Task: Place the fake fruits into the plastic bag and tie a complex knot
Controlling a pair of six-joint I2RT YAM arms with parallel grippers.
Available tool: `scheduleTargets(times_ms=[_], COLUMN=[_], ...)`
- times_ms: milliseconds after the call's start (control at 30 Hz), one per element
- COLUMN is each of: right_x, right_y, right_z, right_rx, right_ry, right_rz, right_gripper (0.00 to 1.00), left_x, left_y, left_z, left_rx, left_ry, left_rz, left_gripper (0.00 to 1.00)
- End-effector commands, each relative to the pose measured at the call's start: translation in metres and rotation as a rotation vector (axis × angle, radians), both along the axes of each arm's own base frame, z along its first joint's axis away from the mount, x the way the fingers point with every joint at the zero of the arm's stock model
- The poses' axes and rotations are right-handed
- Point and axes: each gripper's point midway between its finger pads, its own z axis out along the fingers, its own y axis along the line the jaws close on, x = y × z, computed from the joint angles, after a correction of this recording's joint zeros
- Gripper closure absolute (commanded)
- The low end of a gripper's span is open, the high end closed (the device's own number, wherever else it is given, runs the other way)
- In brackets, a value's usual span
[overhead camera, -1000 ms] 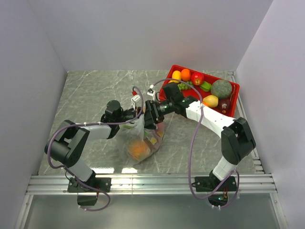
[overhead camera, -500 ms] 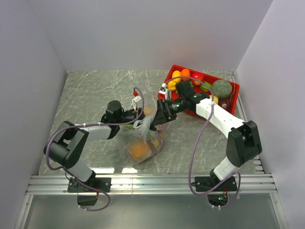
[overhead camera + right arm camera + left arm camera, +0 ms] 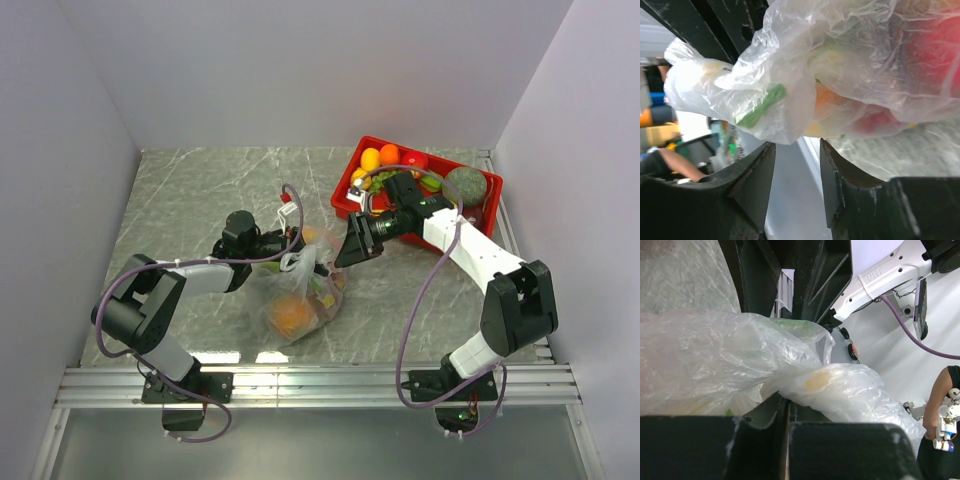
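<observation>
A robotics lab test cell: plain pale walls [image 3: 300,70] are enclosing a grey marble-patterned table [image 3: 200,190] on its left, far and right sides. A left arm [image 3: 190,275] and a right arm [image 3: 470,255] are sitting bolted to an aluminium rail [image 3: 320,385] along the near edge, trailing purple cables [image 3: 410,330]. Fake fruits [image 3: 390,153] are lying as props in a red tray [image 3: 343,190] at far right. A person [image 3: 940,395] is standing in the room beyond.

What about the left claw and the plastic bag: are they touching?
Touching. The left wrist view shows it: the film of the plastic bag runs down into the narrow slit of the shut left claw and is pinched there.
</observation>
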Motion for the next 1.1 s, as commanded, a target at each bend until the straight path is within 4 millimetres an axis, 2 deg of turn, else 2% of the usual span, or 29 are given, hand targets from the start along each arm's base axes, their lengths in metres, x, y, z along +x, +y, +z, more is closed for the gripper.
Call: scheduleTargets(times_ms=[0,167,400,500,633,700,933,1067], right_x=[0.004,0.007,0.006,0.009,0.013,0.015,0.018,0.012], right_y=[0.009,0.020,0.031,0.034,0.037,0.039,0.044,0.039], right_z=[0.020,0.028,0.023,0.023,0.024,0.022,0.020,0.019], right_rx=[0.091,0.114,0.094,0.088,0.072,0.051,0.025,0.015], right_ry=[0.006,-0.004,-0.039,-0.057,-0.100,-0.122,-0.158,-0.149], right_rz=[-0.009,-0.012,0.013,0.013,0.006,0.003,0.006,0.018], right_gripper=[0.52,0.50,0.48,0.43,0.43,0.44,0.59,0.56], left_x=[-0.003,-0.002,-0.002,-0.003,-0.003,-0.004,-0.003,-0.002], left_y=[-0.002,-0.002,-0.002,-0.002,-0.001,-0.002,-0.002,-0.002], left_z=[0.024,0.024,0.024,0.023,0.025,0.024,0.022,0.022], left_rx=[-0.046,-0.043,-0.039,-0.038,-0.040,-0.039,-0.026,-0.023], left_ry=[-0.105,-0.105,-0.108,-0.106,-0.111,-0.110,-0.109,-0.104], left_rz=[-0.036,-0.032,-0.032,-0.034,-0.034,-0.037,-0.032,-0.029], left_gripper=[0.93,0.91,0.92,0.93,0.93,0.93,0.93,0.94])
